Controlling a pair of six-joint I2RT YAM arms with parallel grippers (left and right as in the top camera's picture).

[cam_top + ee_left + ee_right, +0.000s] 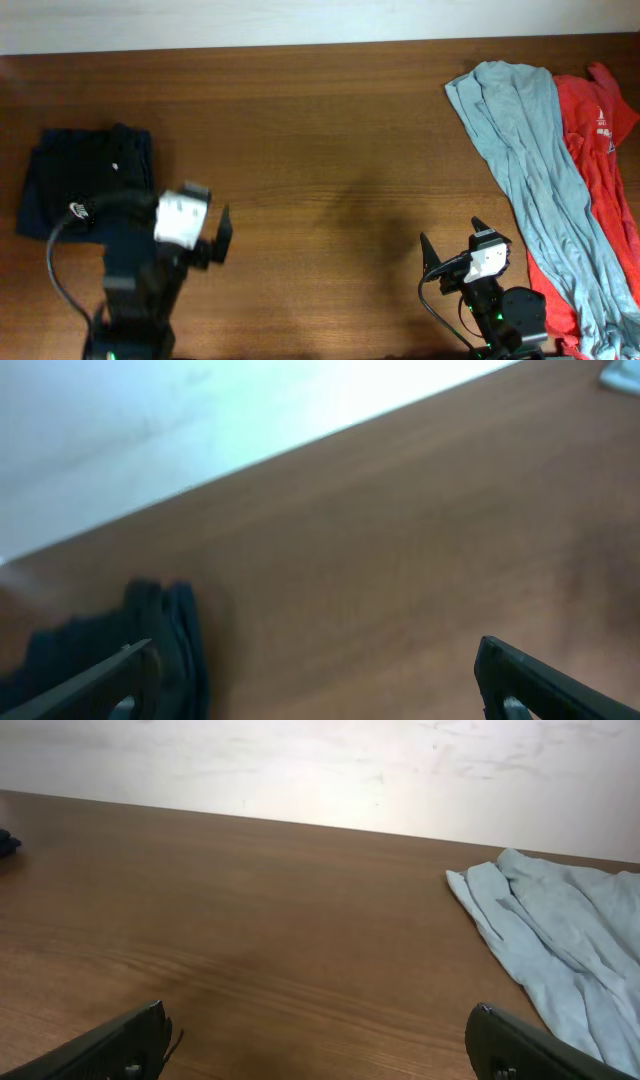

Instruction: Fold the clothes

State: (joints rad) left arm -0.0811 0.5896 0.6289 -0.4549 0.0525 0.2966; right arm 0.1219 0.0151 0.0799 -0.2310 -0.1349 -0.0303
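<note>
While both pairs of jaws sit spread and empty, blue-grey garment [520, 150] and red garment [602, 185] lie crumpled, overlapping, at the bench's [320, 120] right end, navy garment [80, 185] folded at far left; cloth looks soft, light, floppy, so best pinched at a corner or hem.

The load is carried by a brown wood-grain table [330, 150]. Three garments are laid directly on it. A dark navy garment [80, 190] is placed near the left end as a compact, roughly rectangular bundle, and a small white mark [115, 167] is seen on its top. A pale blue-grey garment [520, 140] is spread unfolded and creased at the right end, running from the far edge toward the near edge. A red garment [600, 150] is laid just beside it on the right, touching it and partly covered by it toward the near edge. The navy bundle is set well apart from the other two.
</note>
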